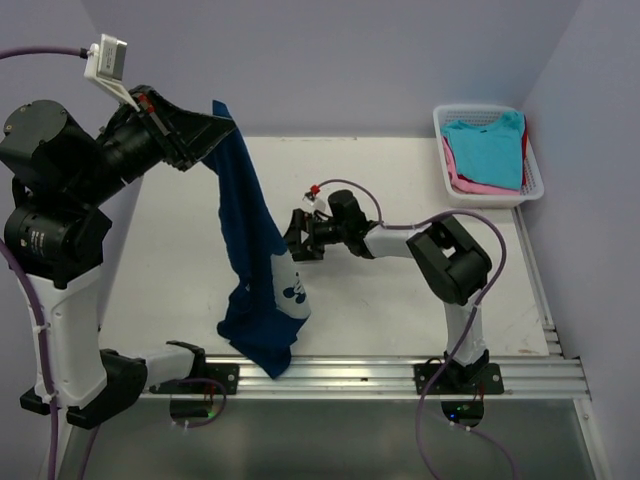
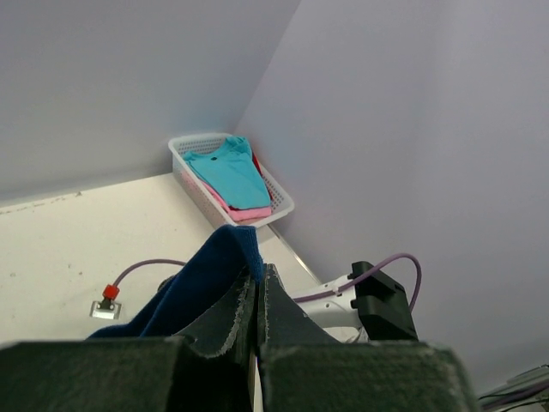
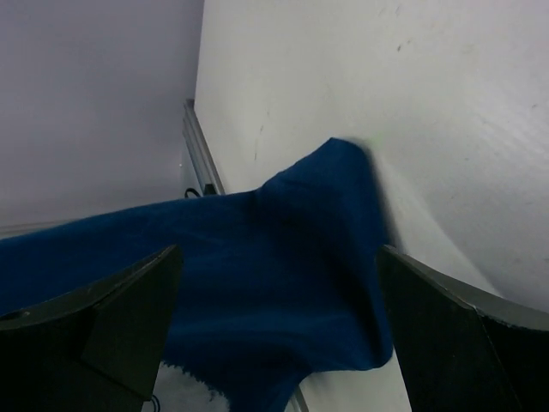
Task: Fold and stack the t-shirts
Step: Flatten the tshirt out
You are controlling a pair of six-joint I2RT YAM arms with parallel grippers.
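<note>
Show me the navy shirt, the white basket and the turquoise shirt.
navy shirt (image 1: 252, 240), top view, middle of the hanging cloth.
white basket (image 1: 478, 107), top view, far rim.
turquoise shirt (image 1: 487, 150), top view, middle of its upper face.

A navy t-shirt (image 1: 250, 230) hangs like a curtain across the middle of the table (image 1: 170, 270). Open surface lies to its left; the right arm (image 1: 400, 240) and a corner basket (image 1: 478, 108) crowd the right.
</note>
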